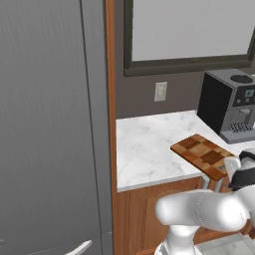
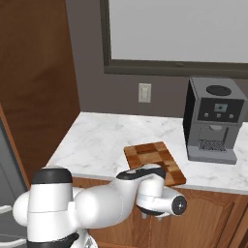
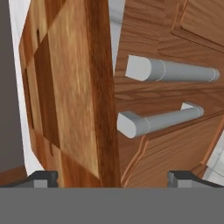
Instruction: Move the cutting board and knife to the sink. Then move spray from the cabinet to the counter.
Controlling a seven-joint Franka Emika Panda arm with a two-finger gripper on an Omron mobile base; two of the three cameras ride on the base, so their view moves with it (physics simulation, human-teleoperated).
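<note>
The board (image 1: pixel 203 155) lies on the white marble bench (image 1: pixel 144 144), at its front edge, and one end of it sticks out a little over the edge. The board is flat, turned at an angle to the bench edge. A dark coffee machine (image 2: pixel 211 119) stands on the bench behind the board and to the right, well apart from it. On the wall behind there is a white outlet (image 2: pixel 144 92), under a big window (image 2: pixel 179 36). The arm reaches in front of the bench, at about the height of the board's overhanging end. In the hand view the hand (image 3: pixel 118 177) has its two fingertips (image 3: pixel 43 178) wide apart, and the thick edge of the board stands between them, but I cannot tell if they touch it. Beside the board there are two silver handles (image 3: pixel 159 120) on the wooden fronts under the bench.
</note>
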